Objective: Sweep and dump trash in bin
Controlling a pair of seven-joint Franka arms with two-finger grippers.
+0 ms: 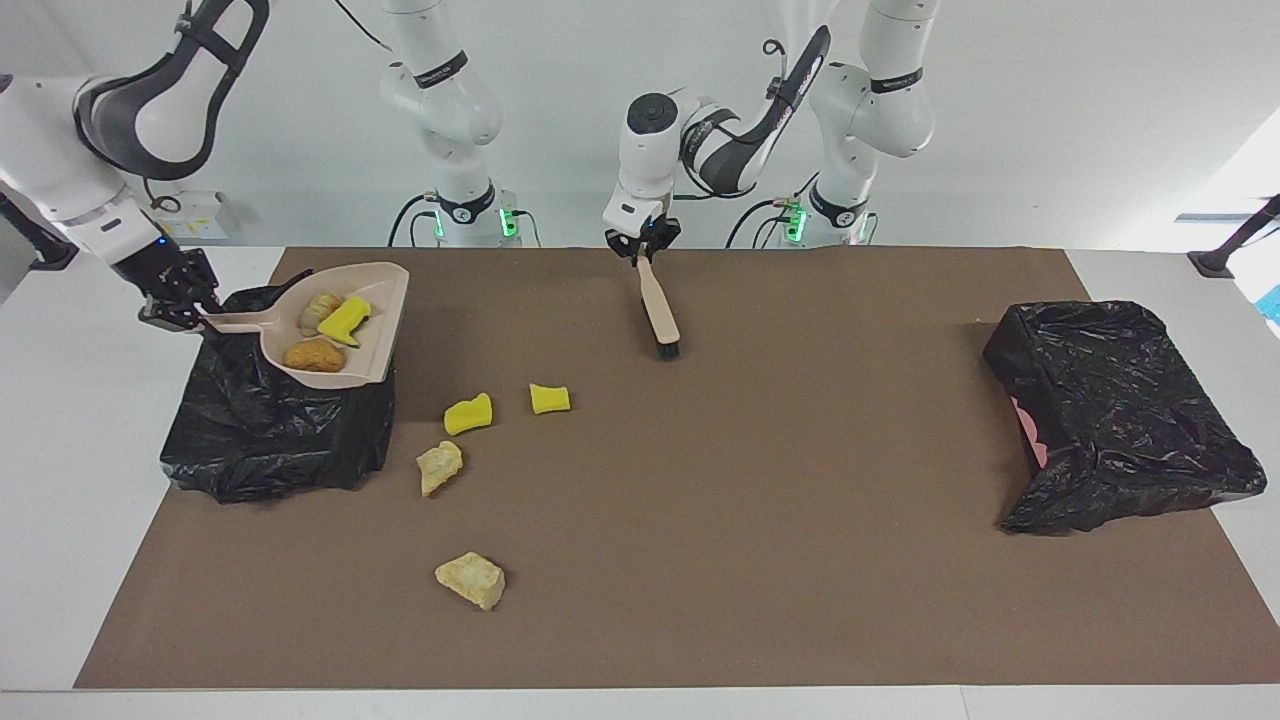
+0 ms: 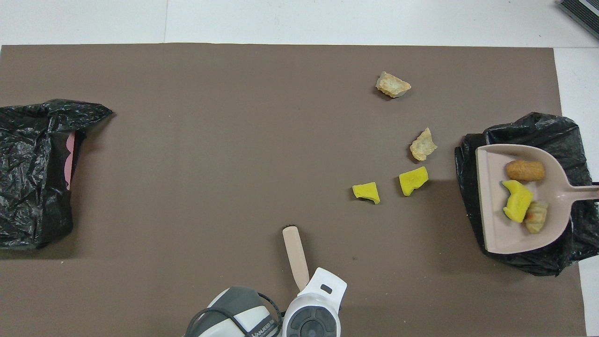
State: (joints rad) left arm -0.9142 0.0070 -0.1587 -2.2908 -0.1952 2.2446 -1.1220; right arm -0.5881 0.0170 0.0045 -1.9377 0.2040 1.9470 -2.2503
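Observation:
My right gripper (image 1: 188, 312) is shut on the handle of a beige dustpan (image 1: 386, 300) and holds it over a black-bagged bin (image 1: 270, 440) at the right arm's end. The pan (image 2: 489, 206) carries a brown oval lump (image 1: 315, 354), a yellow sponge piece (image 1: 345, 320) and a pale chunk (image 1: 320, 305). My left gripper (image 1: 641, 250) is shut on a beige brush (image 1: 659, 310), bristles down at the mat. On the mat lie two yellow sponge pieces (image 1: 468, 414) (image 1: 549, 398) and two pale crumbly chunks (image 1: 440, 466) (image 1: 470, 579).
A second black-bagged bin (image 1: 1120, 410) with a pink patch stands at the left arm's end of the brown mat (image 1: 760, 500). White table shows around the mat's edges.

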